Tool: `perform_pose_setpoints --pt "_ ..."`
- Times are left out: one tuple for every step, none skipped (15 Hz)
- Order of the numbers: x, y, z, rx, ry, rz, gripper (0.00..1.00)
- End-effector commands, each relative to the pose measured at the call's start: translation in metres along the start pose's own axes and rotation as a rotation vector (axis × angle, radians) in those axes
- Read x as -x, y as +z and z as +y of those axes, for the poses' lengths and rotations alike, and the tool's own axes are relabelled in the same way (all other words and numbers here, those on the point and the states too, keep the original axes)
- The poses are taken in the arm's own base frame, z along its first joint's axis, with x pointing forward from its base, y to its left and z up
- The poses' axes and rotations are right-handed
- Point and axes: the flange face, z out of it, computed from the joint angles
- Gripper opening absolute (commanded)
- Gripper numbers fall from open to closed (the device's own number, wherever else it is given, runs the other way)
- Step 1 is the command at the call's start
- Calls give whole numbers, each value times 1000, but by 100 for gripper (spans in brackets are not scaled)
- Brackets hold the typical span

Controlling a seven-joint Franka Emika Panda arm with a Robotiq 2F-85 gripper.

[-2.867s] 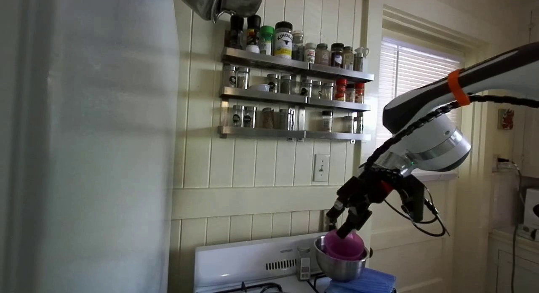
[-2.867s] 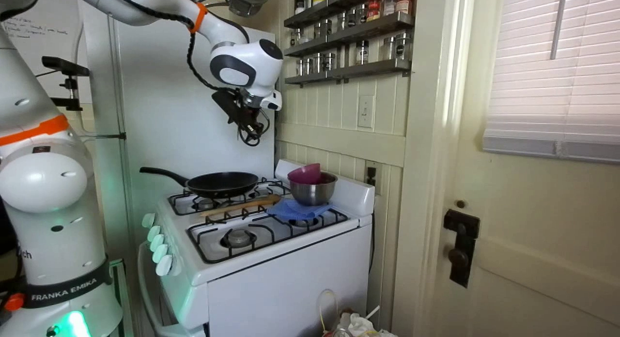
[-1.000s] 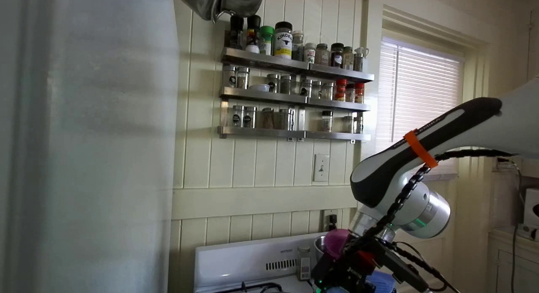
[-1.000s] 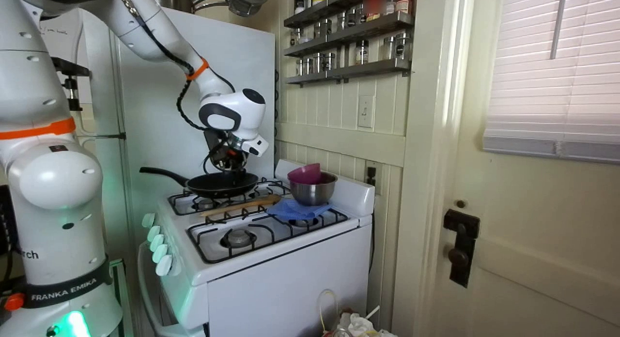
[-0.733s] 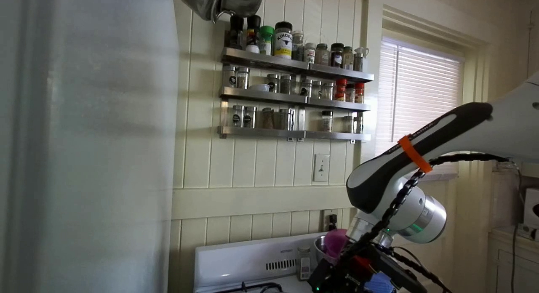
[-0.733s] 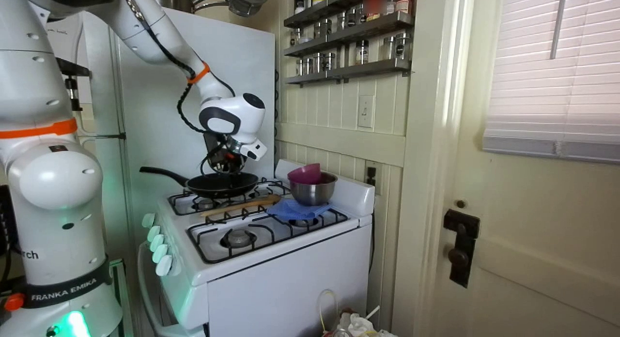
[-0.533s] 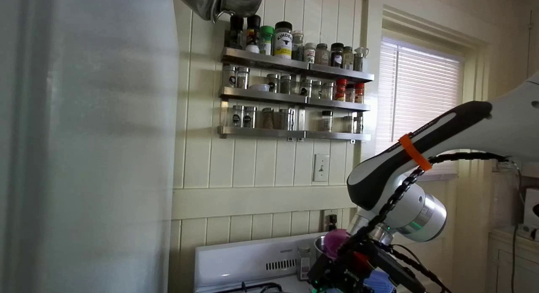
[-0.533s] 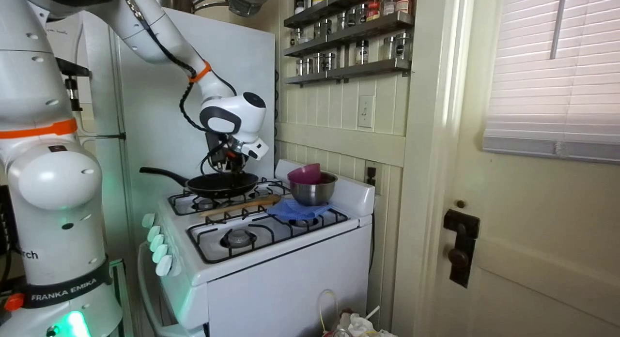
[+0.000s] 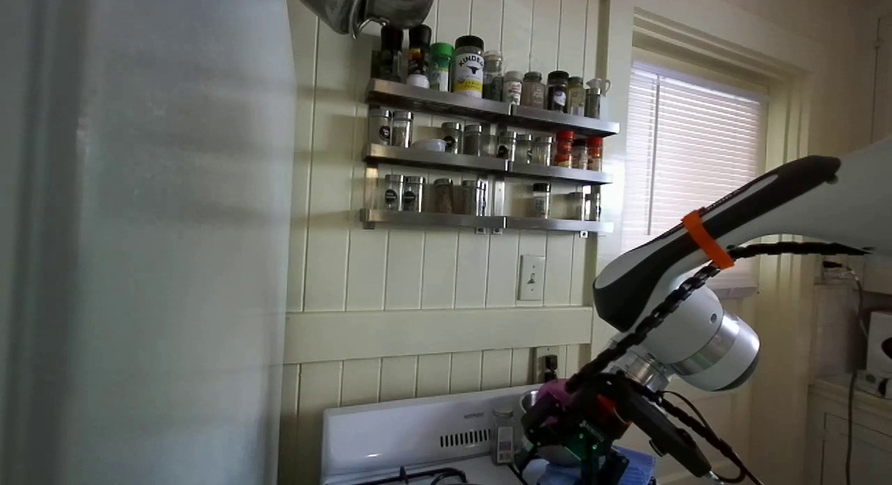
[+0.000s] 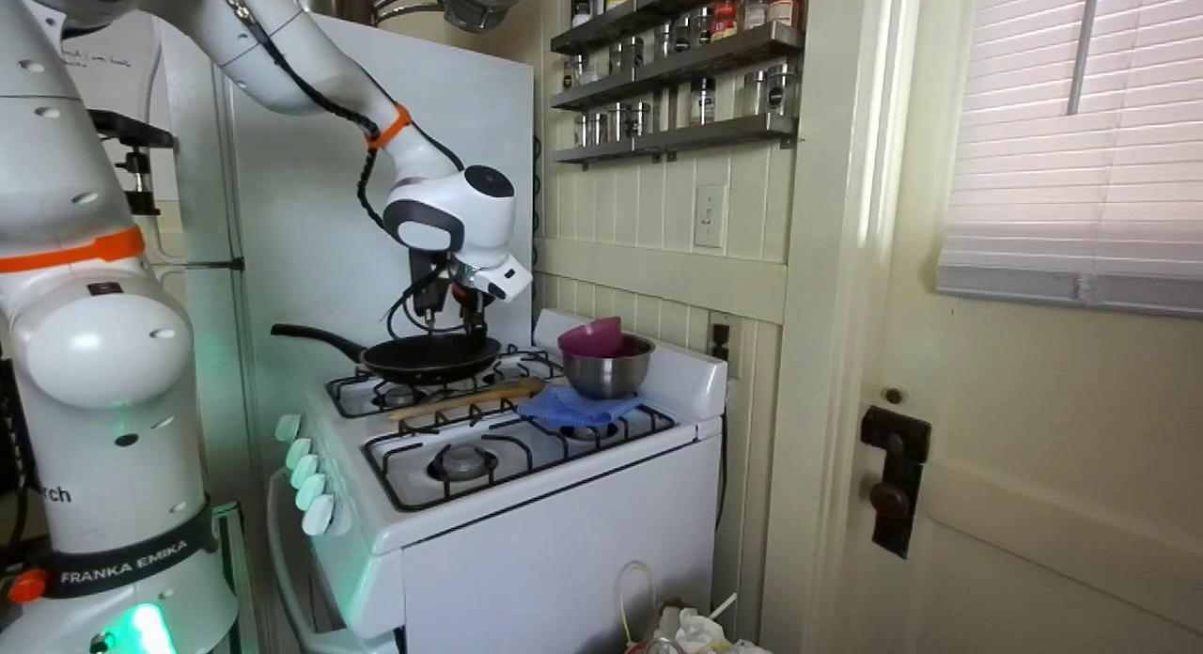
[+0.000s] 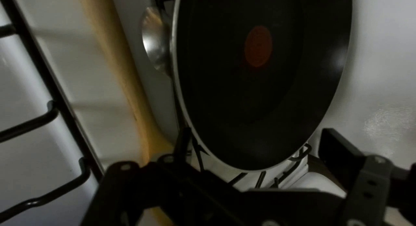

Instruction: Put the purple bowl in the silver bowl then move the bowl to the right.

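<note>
While the gripper (image 11: 257,133) hangs near the frying pan (image 11: 263,89), spread wide and grasping nothing, in an exterior view the purple bowl (image 10: 590,338), tilted in the silver bowl (image 10: 609,374), lies across the wooden spoon (image 10: 468,399) from it, so a sideways reach seems due. The wrist view shows the gripper's gap but neither bowl.

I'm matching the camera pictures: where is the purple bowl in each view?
In an exterior view: purple bowl low, right of center, partly hidden.
In an exterior view: purple bowl near center, tilted in the silver bowl.
Wrist view: not in it.
Landmark in all three: the white stove.
</note>
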Motion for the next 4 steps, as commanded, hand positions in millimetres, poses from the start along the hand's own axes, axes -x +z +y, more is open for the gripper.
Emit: perform_pose_setpoints --pt "12 -5 13 24 22 7 100" --pt "13 -5 14 18 27 0 100" --pt "4 -2 9 9 13 -1 100" --pt "5 -2 11 10 16 -2 100"
